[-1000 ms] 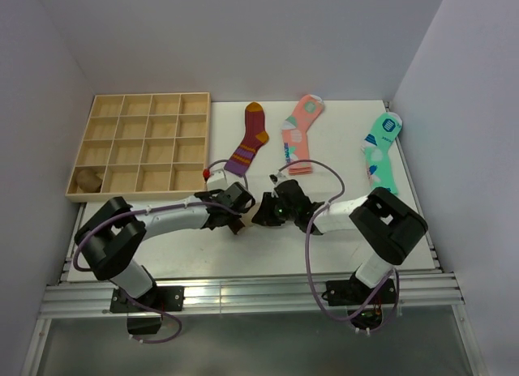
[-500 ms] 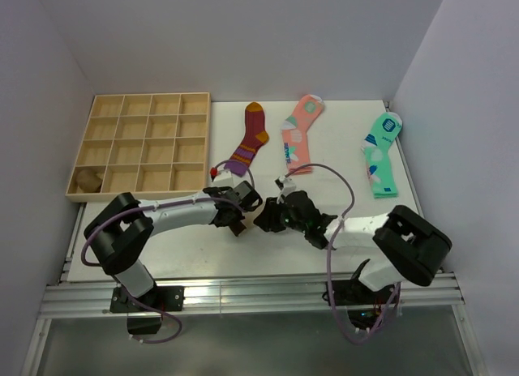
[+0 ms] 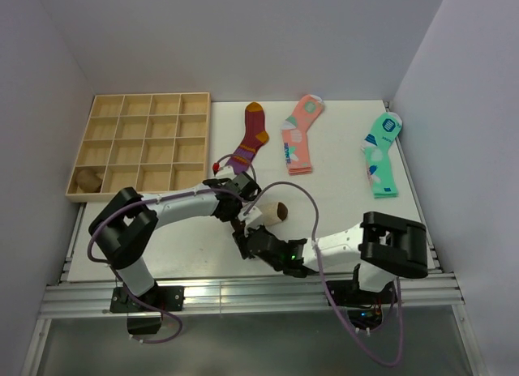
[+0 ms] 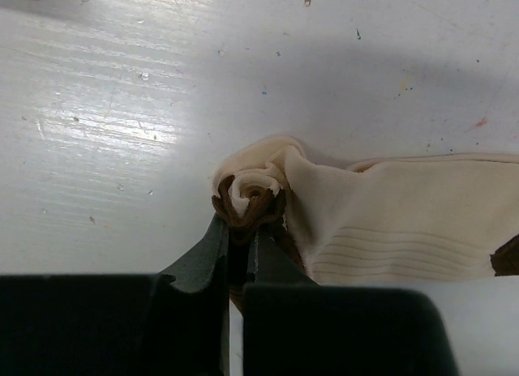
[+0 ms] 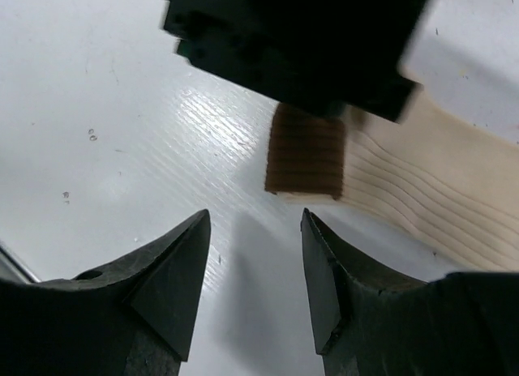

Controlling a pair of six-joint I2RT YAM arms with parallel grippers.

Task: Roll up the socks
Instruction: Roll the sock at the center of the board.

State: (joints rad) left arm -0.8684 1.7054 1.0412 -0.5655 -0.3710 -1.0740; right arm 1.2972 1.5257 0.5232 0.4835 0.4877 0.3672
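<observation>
The beige sock (image 3: 269,213) with a dark brown band lies as a short, partly rolled bundle at the table's middle. My left gripper (image 3: 246,219) is shut on its rolled dark brown end (image 4: 247,202); the beige body (image 4: 405,226) stretches away to the right. My right gripper (image 3: 242,241) is open and empty just in front of the sock. In the right wrist view its jaws (image 5: 255,230) stand apart on bare table, short of the brown band (image 5: 306,159). A brown rolled sock (image 3: 87,179) sits in the tray's near-left compartment.
A wooden compartment tray (image 3: 144,146) stands at the back left. A maroon striped sock (image 3: 248,141), a pink sock (image 3: 298,133) and a mint-green sock (image 3: 381,153) lie flat along the back. The left gripper's body (image 5: 292,36) hangs above the right jaws.
My right arm has swung from beside the sock round to the near side and is now open in front of it. My left gripper has shifted slightly right, still gripping the sock.
</observation>
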